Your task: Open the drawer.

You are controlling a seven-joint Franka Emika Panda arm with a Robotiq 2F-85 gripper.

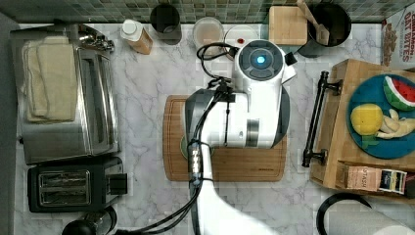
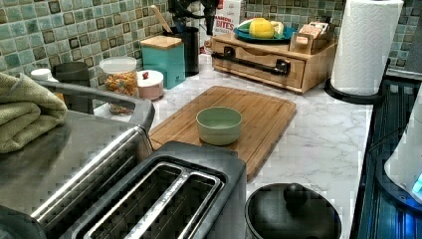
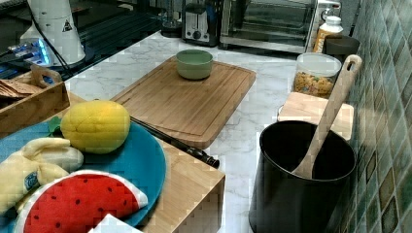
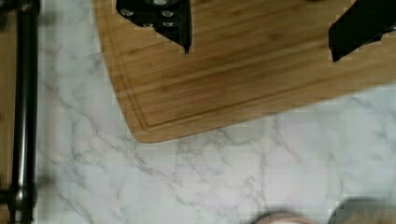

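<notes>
Drawer [image 2: 259, 63] shut, at the top view's right edge of the marble tabletop [image 1: 147, 93].
Its black bar handle [image 1: 315, 120] faces the bamboo cutting board [image 3: 184, 99], which carries a green bowl [image 2: 219, 125]. A blue plate [image 1: 364, 142] of toy fruit sits on top. The hand [image 4: 261, 32] hangs over the board's corner, fingers spread wide, holding nothing.

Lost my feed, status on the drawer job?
Gripper open, empty, above cutting board. Drawer shut, bar handle untouched. Marble between board and handle bare.

A green bowl [image 3: 194, 63] sits on the cutting board [image 3: 187, 102].
</notes>
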